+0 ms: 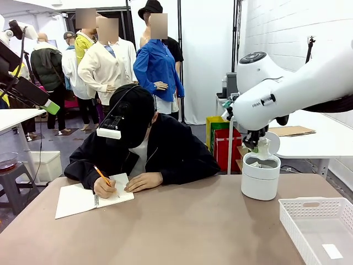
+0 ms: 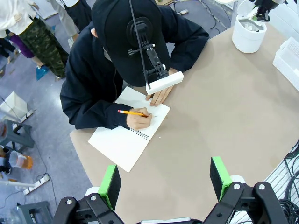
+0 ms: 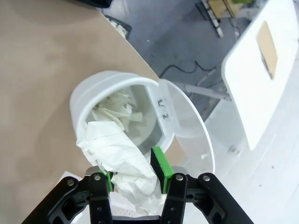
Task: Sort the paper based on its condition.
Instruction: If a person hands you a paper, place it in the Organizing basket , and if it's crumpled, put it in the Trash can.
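While the right end effector [image 3: 133,175] grips the paper [image 3: 117,149], the bin [image 3: 78,100] holds scraps [image 3: 117,110].

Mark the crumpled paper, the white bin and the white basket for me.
crumpled paper [image 3: 120,153], right wrist view, creased middle of the wad.
white bin [image 1: 259,185], front view, front of its wall.
white basket [image 1: 331,207], front view, its far wall.
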Controlling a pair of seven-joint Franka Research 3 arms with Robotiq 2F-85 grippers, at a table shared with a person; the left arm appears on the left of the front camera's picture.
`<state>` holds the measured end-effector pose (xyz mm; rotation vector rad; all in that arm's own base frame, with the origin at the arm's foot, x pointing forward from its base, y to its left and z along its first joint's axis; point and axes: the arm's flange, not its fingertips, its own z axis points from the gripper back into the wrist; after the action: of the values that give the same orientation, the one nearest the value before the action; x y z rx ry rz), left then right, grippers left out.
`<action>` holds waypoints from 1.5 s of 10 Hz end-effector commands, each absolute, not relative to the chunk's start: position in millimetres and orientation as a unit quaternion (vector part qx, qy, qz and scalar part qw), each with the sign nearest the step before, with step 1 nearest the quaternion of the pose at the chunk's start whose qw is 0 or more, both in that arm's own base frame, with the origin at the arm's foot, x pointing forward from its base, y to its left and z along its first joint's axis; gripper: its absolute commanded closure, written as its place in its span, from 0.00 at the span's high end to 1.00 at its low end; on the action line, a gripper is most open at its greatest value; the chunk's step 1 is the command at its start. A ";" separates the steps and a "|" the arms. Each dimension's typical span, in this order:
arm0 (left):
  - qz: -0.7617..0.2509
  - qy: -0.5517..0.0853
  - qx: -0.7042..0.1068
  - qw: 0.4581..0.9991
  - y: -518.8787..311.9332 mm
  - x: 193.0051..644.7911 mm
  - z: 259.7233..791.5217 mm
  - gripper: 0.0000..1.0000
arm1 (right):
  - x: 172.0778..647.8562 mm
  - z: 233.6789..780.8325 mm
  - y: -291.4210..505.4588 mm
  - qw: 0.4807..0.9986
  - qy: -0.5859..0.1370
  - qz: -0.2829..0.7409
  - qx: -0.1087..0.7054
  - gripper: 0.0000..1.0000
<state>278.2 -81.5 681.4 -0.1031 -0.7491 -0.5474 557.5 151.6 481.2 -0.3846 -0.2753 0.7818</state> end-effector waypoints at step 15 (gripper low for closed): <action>-0.263 -0.361 -0.050 0.893 -80.5 278.3 681.4 1.00 | 537.3 477.9 154.1 0.906 -0.129 0.389 -0.104 1.00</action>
<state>278.2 -81.5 681.4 -0.1030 -0.7490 -0.5474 552.7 154.6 471.8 -0.3386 -0.2583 0.7693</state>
